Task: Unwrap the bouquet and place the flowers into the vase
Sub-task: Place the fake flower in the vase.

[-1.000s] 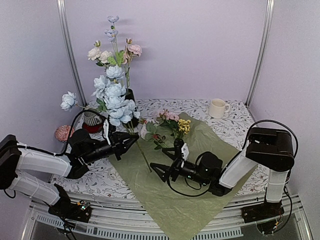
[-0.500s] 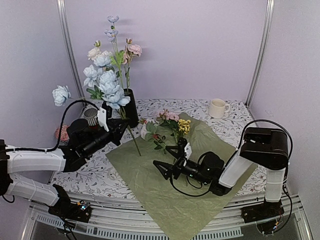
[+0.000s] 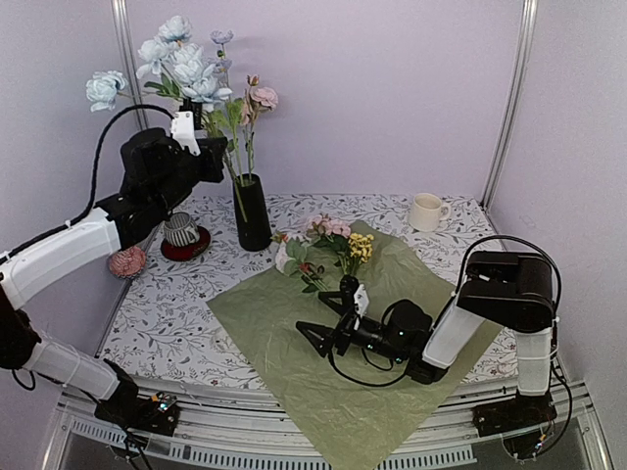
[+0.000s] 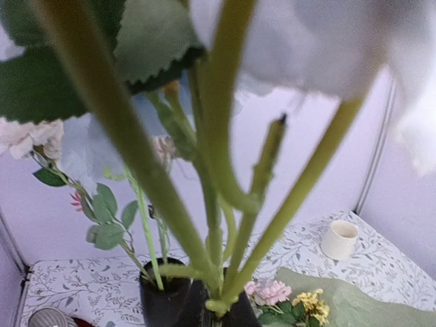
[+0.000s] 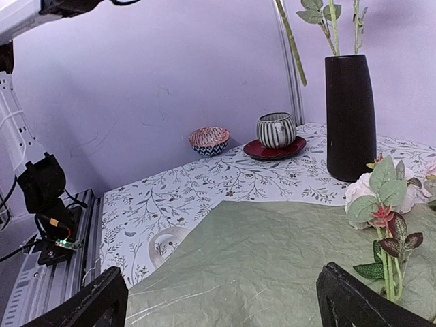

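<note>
Blue flowers (image 3: 181,57) pinched near-upright, blooms topmost, by left gripper (image 3: 217,164) (right gripper (image 3: 323,306) spread).

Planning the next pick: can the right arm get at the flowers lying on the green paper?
Probably yes: the right gripper is open, low over the paper, and nothing stands between it and the flowers.

Vase (image 3: 254,211) mouth partly filled by upright stems (image 3: 249,155); blue bunch (image 3: 181,61) held high above-left of it. Striped cup (image 3: 181,229) on saucer (image 3: 172,253) set just left of vase. Near-left part of green paper (image 3: 265,323) seen bare; loose flowers (image 3: 318,250) heaped at far edge. Mug (image 3: 425,211) well apart, far right.
</note>
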### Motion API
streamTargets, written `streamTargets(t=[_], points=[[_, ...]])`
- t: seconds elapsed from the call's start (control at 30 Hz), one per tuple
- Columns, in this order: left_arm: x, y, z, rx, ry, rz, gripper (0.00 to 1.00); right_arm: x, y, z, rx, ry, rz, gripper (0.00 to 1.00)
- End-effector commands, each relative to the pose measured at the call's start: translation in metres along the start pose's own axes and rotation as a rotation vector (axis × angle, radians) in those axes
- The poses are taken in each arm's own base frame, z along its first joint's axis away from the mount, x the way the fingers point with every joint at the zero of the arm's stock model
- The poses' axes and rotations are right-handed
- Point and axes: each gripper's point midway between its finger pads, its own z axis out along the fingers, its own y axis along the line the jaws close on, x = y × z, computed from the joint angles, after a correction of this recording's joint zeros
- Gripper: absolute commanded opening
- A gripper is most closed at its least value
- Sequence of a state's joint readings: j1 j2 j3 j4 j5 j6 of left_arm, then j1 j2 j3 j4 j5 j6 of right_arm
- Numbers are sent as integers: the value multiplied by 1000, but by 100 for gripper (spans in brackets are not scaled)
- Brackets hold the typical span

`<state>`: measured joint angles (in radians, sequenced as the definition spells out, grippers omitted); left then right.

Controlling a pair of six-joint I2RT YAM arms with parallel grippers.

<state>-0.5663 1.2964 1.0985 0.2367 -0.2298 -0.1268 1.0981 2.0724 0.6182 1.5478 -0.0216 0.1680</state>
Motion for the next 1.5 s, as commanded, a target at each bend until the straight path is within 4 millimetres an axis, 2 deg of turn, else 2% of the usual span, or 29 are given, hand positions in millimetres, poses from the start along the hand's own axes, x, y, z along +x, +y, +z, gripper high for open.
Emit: streamTargets(t=[0.0,0.1,0.2,0.33,0.63,0.83,1.1,1.23,1.47], points=[[-31,27,17,-56,-23,16,0,-16,4,3,-33,-79,-19,99],[-52,42,29,-72,-66,13,0,-16,4,2,-36,-77,-25,99],[-63,56,40,-68,-97,-14,0,-16,5,2,-41,-78,-27,99],[-69,67,55,-41,-111,-35,0,-16,5,1,-45,-76,-29,99],[-65,80,74,18,-138,-94,0,-15,6,2,-57,-77,-30,99],[-67,78,76,56,-160,-121,0,-15,5,2,-58,-77,-29,99],[-78,70,66,97,-180,-155,0,-16,5,0,-63,-79,-30,99],[-82,71,64,90,-196,-146,0,-16,5,0,-65,-79,-28,99],[-77,82,69,36,-180,-146,0,-15,4,0,-67,-79,-27,99]])
